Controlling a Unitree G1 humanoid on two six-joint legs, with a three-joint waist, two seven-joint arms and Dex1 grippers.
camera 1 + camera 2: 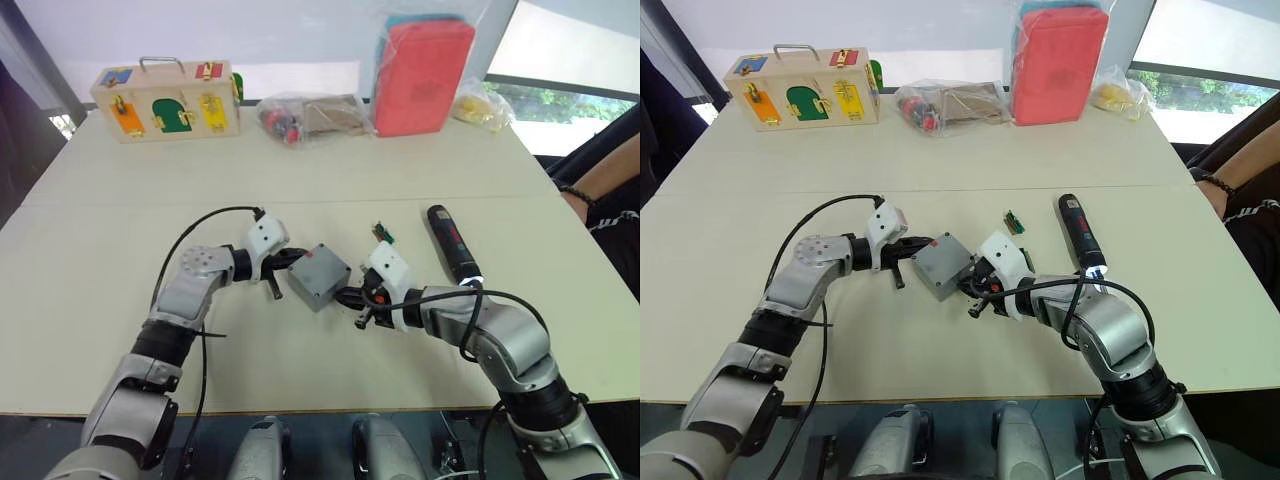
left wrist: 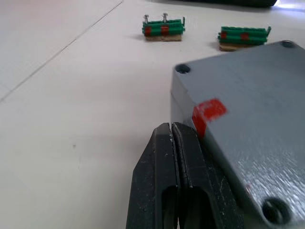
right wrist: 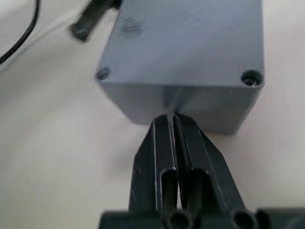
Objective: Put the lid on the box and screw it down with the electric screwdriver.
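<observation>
The grey box point(image 1: 318, 283) sits mid-table between my two grippers. The lid point(image 2: 248, 119) lies on top of it, flat, with screw holes at its corners and a small red mark. My left gripper point(image 1: 293, 260) is shut, its tips against the box's left side. My right gripper point(image 3: 171, 117) is shut too, its tips touching the box's side wall from the right. The black electric screwdriver point(image 1: 452, 243) lies on the table to the right of the box, its tip light glowing near my right forearm.
Small green connector blocks point(image 2: 163, 28) lie just beyond the box. At the table's far edge stand a wooden latch box point(image 1: 167, 100), clear bags of parts point(image 1: 310, 117), a red pouch point(image 1: 424, 75) and a yellow bag point(image 1: 480, 105). A person's arm point(image 1: 600, 185) rests at the right.
</observation>
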